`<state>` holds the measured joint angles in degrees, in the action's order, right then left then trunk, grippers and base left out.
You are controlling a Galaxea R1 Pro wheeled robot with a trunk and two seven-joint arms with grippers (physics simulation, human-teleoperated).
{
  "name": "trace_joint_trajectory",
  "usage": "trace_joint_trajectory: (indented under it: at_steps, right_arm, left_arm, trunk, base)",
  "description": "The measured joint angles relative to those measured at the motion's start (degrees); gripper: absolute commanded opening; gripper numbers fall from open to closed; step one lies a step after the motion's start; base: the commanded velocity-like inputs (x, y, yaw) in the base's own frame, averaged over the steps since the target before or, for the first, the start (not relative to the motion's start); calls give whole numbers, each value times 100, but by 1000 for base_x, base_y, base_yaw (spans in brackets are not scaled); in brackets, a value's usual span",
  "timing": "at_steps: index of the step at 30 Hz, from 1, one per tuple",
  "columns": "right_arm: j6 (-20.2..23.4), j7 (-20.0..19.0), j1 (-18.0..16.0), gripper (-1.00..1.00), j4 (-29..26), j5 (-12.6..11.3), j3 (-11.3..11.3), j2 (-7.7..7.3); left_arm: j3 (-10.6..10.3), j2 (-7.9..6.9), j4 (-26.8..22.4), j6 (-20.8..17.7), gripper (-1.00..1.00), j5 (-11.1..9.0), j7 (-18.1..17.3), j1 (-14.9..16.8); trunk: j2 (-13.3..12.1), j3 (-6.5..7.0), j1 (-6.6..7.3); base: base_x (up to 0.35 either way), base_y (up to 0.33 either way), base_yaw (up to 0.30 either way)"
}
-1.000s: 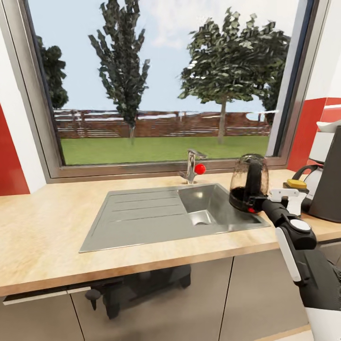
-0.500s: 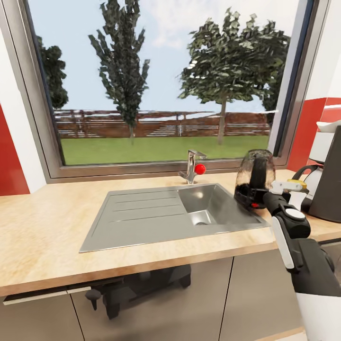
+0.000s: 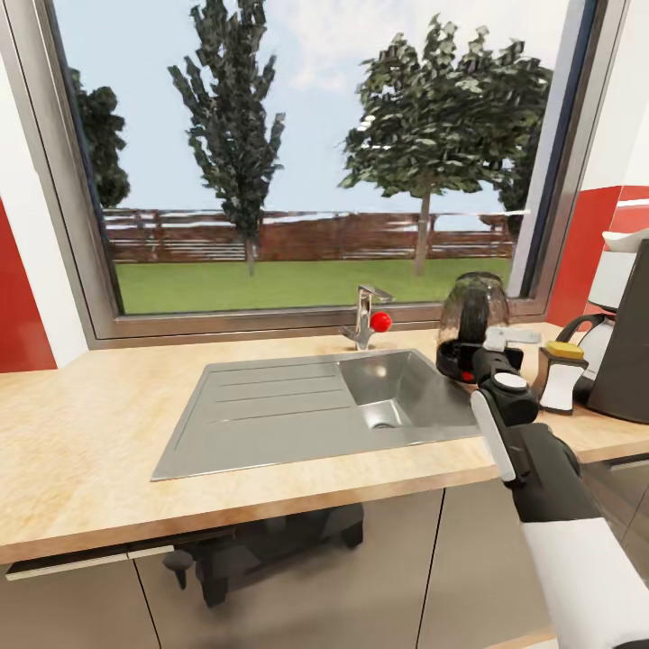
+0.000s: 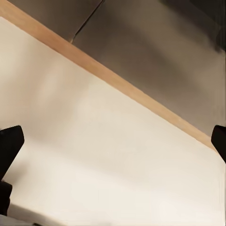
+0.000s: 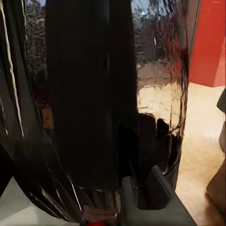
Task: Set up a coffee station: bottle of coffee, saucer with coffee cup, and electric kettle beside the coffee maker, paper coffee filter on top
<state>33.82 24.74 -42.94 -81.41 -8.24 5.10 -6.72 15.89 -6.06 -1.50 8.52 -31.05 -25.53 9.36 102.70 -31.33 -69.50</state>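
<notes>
Right arm: stretched forward over the kitchen countertop (image 3: 108,433), forearm rising from my lower right.
Right hand (image 3: 491,347): pinching the electric kettle (image 3: 471,315) by its black handle, carried upright, long axis vertical, over the sink's (image 3: 270,406) far right corner.
Left hand (image 4: 113,141): spread wide, holding nothing.
Way to go: the coffee maker (image 3: 631,351) lies to my right, the bottle of coffee (image 3: 561,374) between it and the kettle.

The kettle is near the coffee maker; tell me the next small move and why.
Probably lower the electric kettle onto the kitchen countertop beside the bottle of coffee. The right gripper holds it by the handle, seemingly above the sink edge, close to the coffee maker.
</notes>
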Motion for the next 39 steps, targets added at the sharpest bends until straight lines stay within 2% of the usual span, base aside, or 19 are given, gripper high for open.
trace_joint_trajectory:
  at_steps: [4,10,15,21,23,28,39]
  right_arm:
    - [18,513,-256,-100,218,59,5,121]
    - [-2,751,-553,-100,592,20,5,253]
    - [-24,1274,-777,-100,913,17,5,334]
    - [-35,1432,-901,-100,1013,21,5,470]
    - [-9,1650,-965,-100,1062,66,0,508]
    - [-45,1821,-1021,-100,1214,7,8,631]
    - [-71,1860,-1035,-100,1359,9,12,675]
  left_arm:
    - [1,0,0,-64,100,-1,2,0]
    - [1,0,0,-76,100,-1,3,0]
    - [0,0,0,-78,100,-1,3,0]
    - [0,0,0,-78,100,-1,3,0]
    - [1,0,-1,-78,100,-1,3,-1]
    - [1,0,0,-78,100,-1,3,0]
    - [1,0,0,-78,100,-1,3,0]
  trunk:
    - [0,0,0]
    - [0,0,0]
    - [0,0,0]
    - [0,0,0]
    - [0,0,0]
    - [0,0,0]
    - [0,0,0]
  base:
    - [0,0,0]
    - [0,0,0]
    - [0,0,0]
    - [0,0,0]
    - [0,0,0]
    - [0,0,0]
    - [78,-58,0]
